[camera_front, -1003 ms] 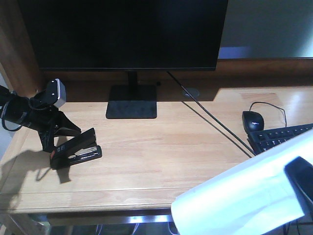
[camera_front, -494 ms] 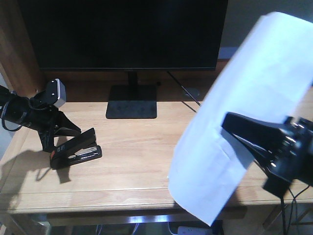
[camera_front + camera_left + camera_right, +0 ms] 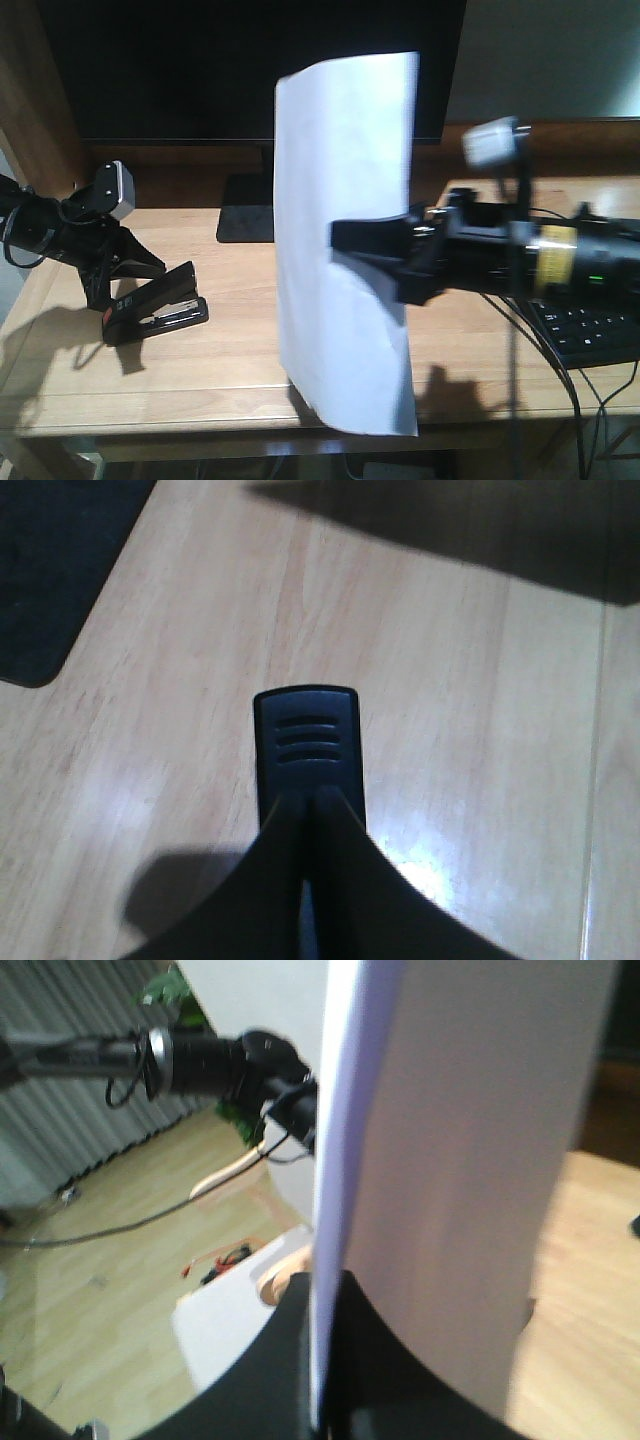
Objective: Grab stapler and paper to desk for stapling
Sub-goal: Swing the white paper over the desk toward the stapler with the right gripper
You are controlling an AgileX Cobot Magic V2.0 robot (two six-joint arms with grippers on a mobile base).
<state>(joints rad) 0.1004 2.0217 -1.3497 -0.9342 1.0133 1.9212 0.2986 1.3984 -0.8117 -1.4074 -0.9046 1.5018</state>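
The black stapler [image 3: 160, 303] rests on the left of the light-wood desk [image 3: 240, 350], its top arm raised a little. My left gripper [image 3: 122, 287] is shut on its rear end. In the left wrist view the two fingers meet over the stapler's ribbed black top [image 3: 305, 735] at the left gripper [image 3: 312, 805]. The white paper [image 3: 345, 200] stands upright above the desk's middle. My right gripper [image 3: 350, 240] is shut on its right edge. In the right wrist view the sheet [image 3: 460, 1160] runs edge-on up from between the closed right gripper [image 3: 322, 1295].
A dark monitor [image 3: 250, 70] on a black stand base [image 3: 245, 222] fills the back of the desk. A black keyboard [image 3: 595, 335] with cables lies at the right edge. A raised wooden side panel [image 3: 30, 90] stands at the left.
My right arm has swung the paper up from the lower right and leftward, so it now stands upright over the desk's middle. The left gripper and stapler have not moved.
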